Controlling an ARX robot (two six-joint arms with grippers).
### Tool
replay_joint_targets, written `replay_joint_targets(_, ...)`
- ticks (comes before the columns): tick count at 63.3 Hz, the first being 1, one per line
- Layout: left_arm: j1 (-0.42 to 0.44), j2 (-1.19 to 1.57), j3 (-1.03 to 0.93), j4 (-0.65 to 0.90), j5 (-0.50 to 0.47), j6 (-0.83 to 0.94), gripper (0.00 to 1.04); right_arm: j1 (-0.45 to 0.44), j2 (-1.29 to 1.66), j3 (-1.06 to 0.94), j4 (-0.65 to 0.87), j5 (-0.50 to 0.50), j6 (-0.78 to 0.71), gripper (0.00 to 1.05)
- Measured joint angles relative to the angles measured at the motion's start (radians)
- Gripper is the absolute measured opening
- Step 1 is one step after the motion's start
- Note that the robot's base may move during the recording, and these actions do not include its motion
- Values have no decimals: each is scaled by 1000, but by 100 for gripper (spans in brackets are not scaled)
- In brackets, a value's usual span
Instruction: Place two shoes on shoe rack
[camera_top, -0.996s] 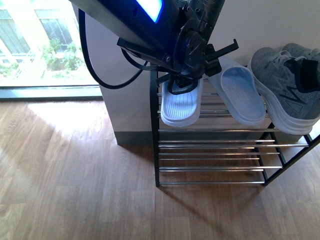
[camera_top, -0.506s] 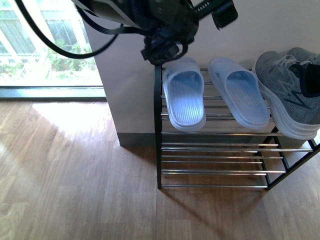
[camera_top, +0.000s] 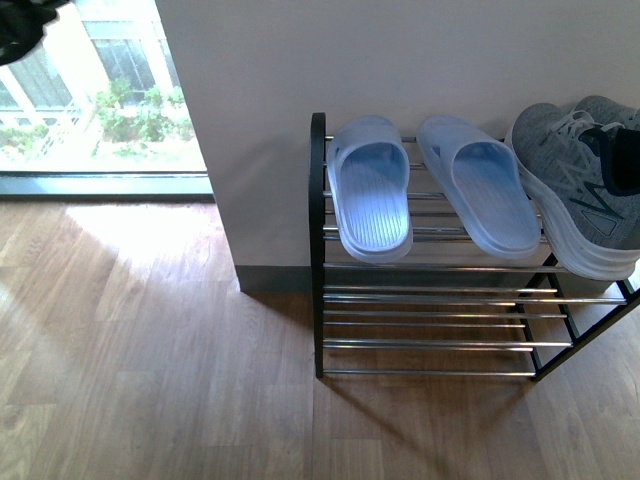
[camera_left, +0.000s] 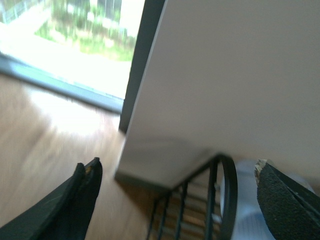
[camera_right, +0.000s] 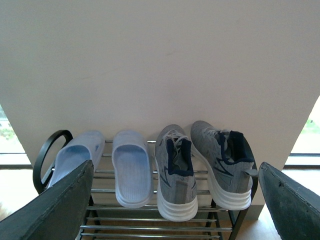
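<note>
With both sneakers (camera_right: 200, 170) resting on the shoe rack (camera_top: 318, 250) and both pincers spread empty, we judged an arm swinging past might dislodge them.

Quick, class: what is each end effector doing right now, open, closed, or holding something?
Left end effector: open, holding nothing.
Right end effector: open, holding nothing.

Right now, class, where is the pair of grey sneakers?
The grey sneakers sit side by side on the top tier of the shoe rack, at its right end in the front view, just right of the pale blue slippers.
</note>
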Motion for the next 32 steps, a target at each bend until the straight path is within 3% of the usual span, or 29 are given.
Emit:
replay_joint_targets(6, 42, -57, -173, 342, 21, 217, 73, 0, 0, 0, 0, 0, 0, 96)
replay_joint_targets(11, 67, -113, -283, 482, 48, 323, 60, 0, 0, 0, 0, 0, 0, 96)
replay_joint_targets(21, 110, -231, -437, 539, 95, 404, 35, 0, 0, 0, 0, 0, 0, 96)
replay_joint_targets(29, 157, -341, -570, 544, 138, 427, 6, 0, 0, 0, 0, 0, 0, 96)
replay_joint_targets(32, 166, -371, -596, 544, 146, 426, 1, 0, 0, 0, 0, 0, 0, 96)
